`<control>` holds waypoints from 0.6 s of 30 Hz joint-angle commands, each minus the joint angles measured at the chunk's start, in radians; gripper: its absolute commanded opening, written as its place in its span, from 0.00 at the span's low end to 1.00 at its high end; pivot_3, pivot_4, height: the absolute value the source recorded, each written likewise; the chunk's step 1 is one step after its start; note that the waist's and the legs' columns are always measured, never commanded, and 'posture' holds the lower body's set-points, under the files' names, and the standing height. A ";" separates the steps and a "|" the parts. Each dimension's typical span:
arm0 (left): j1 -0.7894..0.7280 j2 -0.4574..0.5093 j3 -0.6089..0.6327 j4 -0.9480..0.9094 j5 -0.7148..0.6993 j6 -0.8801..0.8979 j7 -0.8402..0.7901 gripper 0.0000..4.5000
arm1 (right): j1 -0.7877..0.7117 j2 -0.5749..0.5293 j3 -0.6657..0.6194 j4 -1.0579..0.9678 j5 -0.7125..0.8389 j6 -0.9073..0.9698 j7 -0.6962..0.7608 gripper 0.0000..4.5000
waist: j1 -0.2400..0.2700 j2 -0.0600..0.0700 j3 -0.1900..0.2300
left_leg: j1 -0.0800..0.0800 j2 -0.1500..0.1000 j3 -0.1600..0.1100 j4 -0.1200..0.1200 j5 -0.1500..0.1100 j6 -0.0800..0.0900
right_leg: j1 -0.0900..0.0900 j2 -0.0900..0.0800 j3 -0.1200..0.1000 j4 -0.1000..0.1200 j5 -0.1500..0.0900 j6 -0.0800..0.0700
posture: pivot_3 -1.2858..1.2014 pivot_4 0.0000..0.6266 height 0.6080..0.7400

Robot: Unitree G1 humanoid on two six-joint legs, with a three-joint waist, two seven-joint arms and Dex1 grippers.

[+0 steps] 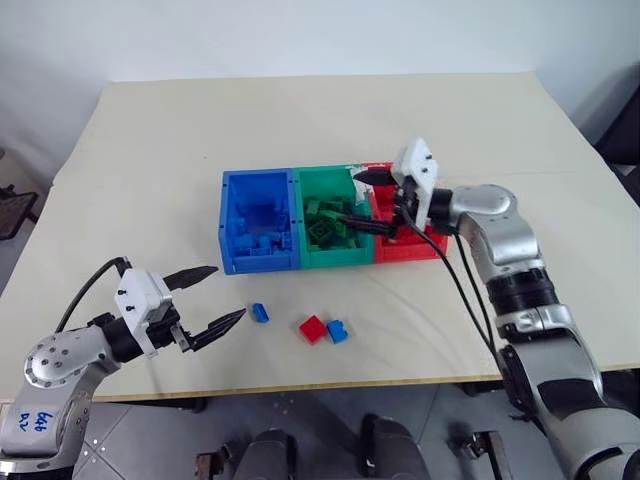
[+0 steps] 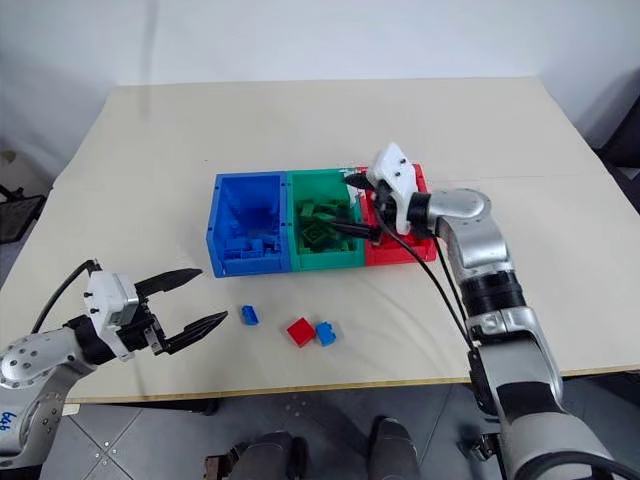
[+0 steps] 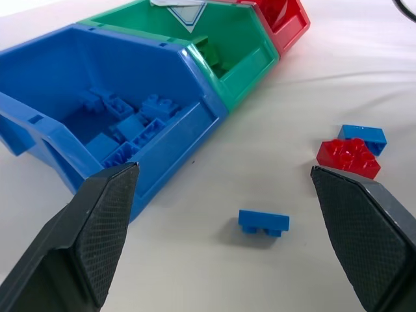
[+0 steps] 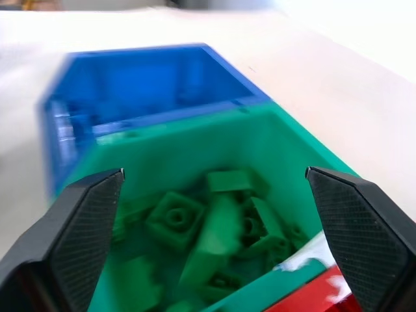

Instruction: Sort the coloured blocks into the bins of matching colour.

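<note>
Now right arm (image 1: 375,203) over green bin (image 1: 335,232), jaws apart

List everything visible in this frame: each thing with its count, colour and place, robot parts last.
table: one, beige, bearing everything below.
bins: three joined in a row, blue, green, red, mid-table.
blocks in blue bin: several, blue; exact count unclear.
blocks in green bin: several, green, piled; count unclear.
loose blue block: one, on the table in front of the blue bin.
loose red block: one, in front of the green bin.
second loose blue block: one, touching the red block's right side.
left gripper: black fingers open, beside the loose blue block.
right gripper: black fingers open, over the green bin.
</note>
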 commanded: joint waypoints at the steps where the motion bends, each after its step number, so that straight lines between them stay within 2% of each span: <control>1: -0.015 0.017 0.018 -0.009 -0.020 -0.004 -0.018 1.00 | 0.087 -0.065 -0.059 -0.126 0.070 -0.056 0.089 0.99 | 0.001 0.000 0.000 | 0.000 0.000 0.000 0.000 0.000 0.000 | 0.000 0.000 0.000 0.000 0.000 0.000 | 0.52 0.24 1.00; 4: -0.041 0.029 0.013 0.028 -0.004 -0.017 -0.037 1.00 | 0.240 -0.153 -0.110 -0.245 0.139 -0.059 0.173 0.99 | 0.004 0.000 0.000 | 0.000 0.000 0.000 0.000 0.000 0.000 | 0.000 0.000 0.000 -0.001 0.000 0.000 | 0.52 0.24 1.00; 6: -0.052 0.039 0.013 0.054 0.003 -0.027 -0.057 1.00 | 0.361 -0.219 -0.169 -0.344 0.205 0.028 0.179 0.99 | 0.012 0.000 0.000 | 0.000 0.000 0.001 0.000 0.000 0.000 | 0.000 0.000 0.000 -0.001 0.000 0.000 | 0.52 0.24 1.00; 9: -0.061 0.059 -0.007 0.080 0.018 -0.059 -0.105 1.00 | 0.550 -0.313 -0.230 -0.418 0.197 -0.030 0.222 0.99 | 0.024 0.000 0.000 | 0.000 0.000 0.002 0.000 0.000 0.001 | 0.000 0.000 0.001 -0.001 0.000 0.000 | 0.52 0.24 1.00; 14: -0.101 0.088 -0.122 0.073 0.031 -0.097 -0.235 1.00 | 0.747 -0.411 -0.359 -0.349 0.154 -0.184 0.237 0.99 | 0.029 0.000 0.000 | 0.002 0.000 0.006 0.000 -0.001 0.002 | 0.001 0.000 0.003 -0.003 0.000 0.000 | 0.52 0.24 1.00; 16: -0.120 0.097 -0.155 0.066 0.010 -0.084 -0.278 1.00 | 0.797 -0.446 -0.366 -0.309 0.115 -0.282 0.270 0.99 | 0.029 0.000 0.000 | 0.002 0.000 0.008 0.001 -0.001 0.002 | 0.002 0.000 0.006 -0.004 0.000 0.000 | 0.52 0.24 1.00; 18: -0.133 0.109 -0.170 0.068 -0.002 -0.071 -0.307 1.00 | 0.816 -0.464 -0.353 -0.323 0.114 -0.278 0.275 0.99 | 0.028 0.000 0.000 | 0.003 0.000 0.009 0.001 -0.001 0.003 | 0.002 0.000 0.006 -0.003 0.000 0.000 | 0.52 0.24 1.00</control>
